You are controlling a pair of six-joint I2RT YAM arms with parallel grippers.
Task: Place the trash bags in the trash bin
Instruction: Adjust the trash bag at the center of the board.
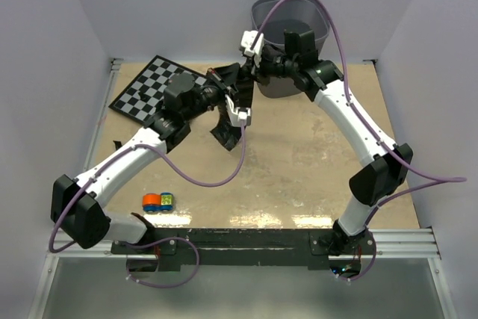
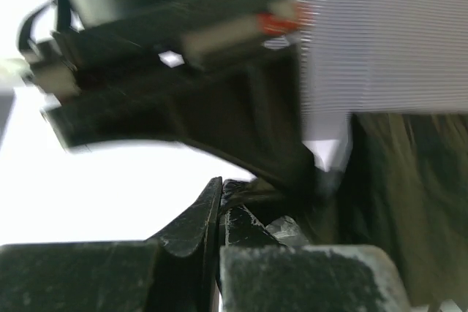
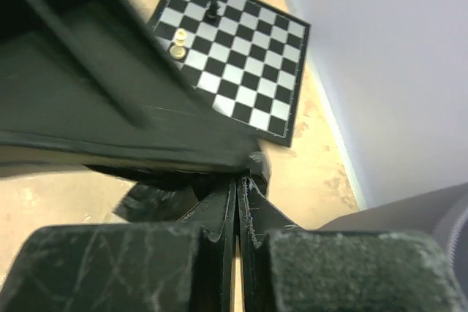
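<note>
Above the middle of the table hangs a crinkly black trash bag [image 1: 226,131], held between the two arms just in front of the grey mesh trash bin [image 1: 258,14]. My left gripper [image 1: 233,91] is shut on the bag's upper edge. My right gripper [image 1: 252,74] is shut on the same edge right beside it. In the left wrist view, the left gripper [image 2: 221,185] pinches black film [image 2: 289,229], with the bin's mesh [image 2: 380,42] close behind. The right wrist view has the right gripper [image 3: 240,180] shut, with the bag [image 3: 150,201] bunched at its tips.
A chessboard [image 1: 153,87] lies at the back left, with a few pieces [image 3: 178,43] on it. A small orange and blue toy [image 1: 158,201] sits near the front left. Grey walls enclose the table on three sides. The bin stands at the back, right of centre.
</note>
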